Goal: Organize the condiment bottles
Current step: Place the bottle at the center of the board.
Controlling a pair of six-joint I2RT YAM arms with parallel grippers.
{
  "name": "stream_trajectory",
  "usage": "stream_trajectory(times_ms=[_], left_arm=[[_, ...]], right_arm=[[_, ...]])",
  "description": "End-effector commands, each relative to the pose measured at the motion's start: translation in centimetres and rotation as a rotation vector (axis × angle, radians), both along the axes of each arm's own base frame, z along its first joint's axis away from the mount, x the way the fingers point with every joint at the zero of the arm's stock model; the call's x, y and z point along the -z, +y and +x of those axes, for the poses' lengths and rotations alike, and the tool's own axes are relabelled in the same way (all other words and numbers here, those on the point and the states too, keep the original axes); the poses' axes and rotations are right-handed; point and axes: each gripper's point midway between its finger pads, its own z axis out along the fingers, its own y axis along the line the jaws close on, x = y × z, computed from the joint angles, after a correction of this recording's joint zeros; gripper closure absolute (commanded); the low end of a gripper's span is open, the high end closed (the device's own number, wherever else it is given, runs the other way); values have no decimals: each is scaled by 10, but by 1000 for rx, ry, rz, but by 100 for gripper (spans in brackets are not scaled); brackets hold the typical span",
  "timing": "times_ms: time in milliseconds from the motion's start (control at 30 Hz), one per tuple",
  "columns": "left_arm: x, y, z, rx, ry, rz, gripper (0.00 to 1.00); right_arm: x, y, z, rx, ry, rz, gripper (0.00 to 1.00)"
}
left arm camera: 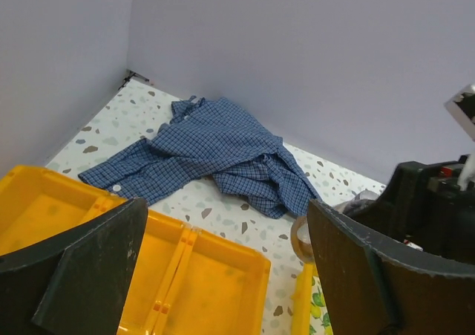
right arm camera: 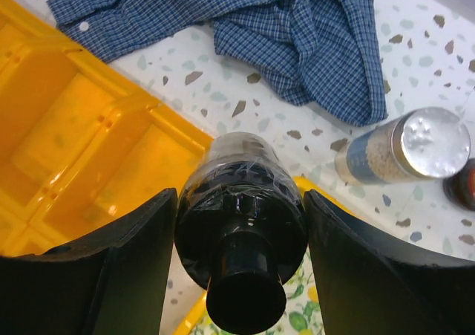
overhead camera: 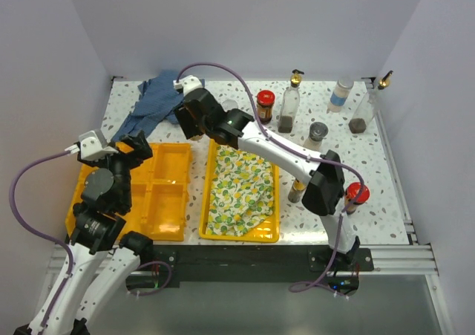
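My right gripper [overhead camera: 193, 125] reaches to the far end of the gap between the two yellow trays. In the right wrist view it [right arm camera: 239, 197] is shut on a dark bottle with a black cap [right arm camera: 241, 231], with both fingers against its sides. The bottle's glass base shows in the left wrist view [left arm camera: 300, 235]. A grey-capped shaker [right arm camera: 404, 153] stands just right of it. A red-lidded jar [overhead camera: 266, 105], two glass bottles with gold pourers [overhead camera: 289, 106] [overhead camera: 365, 114], a grey-capped shaker [overhead camera: 317, 136] and a blue-labelled white bottle [overhead camera: 341, 95] stand at the back right. Another red-lidded jar [overhead camera: 356, 196] stands front right. My left gripper [overhead camera: 137, 148] [left arm camera: 226, 275] is open and empty over the divided tray.
A divided yellow tray [overhead camera: 159, 201] lies front left. A second yellow tray [overhead camera: 271, 235] holds a lemon-print cloth [overhead camera: 237, 186]. A blue checked shirt [overhead camera: 152, 101] lies crumpled at the back left. Walls close in the back and both sides.
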Motion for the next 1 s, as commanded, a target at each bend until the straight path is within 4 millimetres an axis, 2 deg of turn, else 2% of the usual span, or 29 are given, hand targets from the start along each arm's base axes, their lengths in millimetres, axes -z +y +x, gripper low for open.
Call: stream_trajectory(times_ms=[0,33,100,167,200,267,333,500,633,867,967], left_arm=[[-11,4,0,-23,-59,-32,7],[-12,3,0,-21,-60,-31,7],[-11,2,2,-17,-53,-26,7],[-12,3,1,-20,-54,-25,7],[-12,3,1,-18,-55,-26,7],[-12,3,0,-17,-61,-28,7],[-13,3,-1,-17,-65,-28,7],[-15,2,-1,-10,-71,-25,7],[-15,2,-1,-8,-72,-24,7],[-16,2,-1,-4,-75,-19,7],[-16,1,-1,0,-72,-17,7]], right_arm=[[-54,15,36,38,-209,76,64],[-57,16,40,51,-229,75,63],[-44,24,49,43,-247,45,62],[-43,30,56,48,-268,35,61],[-24,33,61,48,-250,0,61],[-24,37,65,59,-261,-2,60],[-9,40,70,61,-255,-23,59],[8,36,85,104,-258,-45,58],[26,26,99,108,-197,-34,57],[66,30,91,50,-96,-47,55],[74,28,93,60,-81,-59,53]])
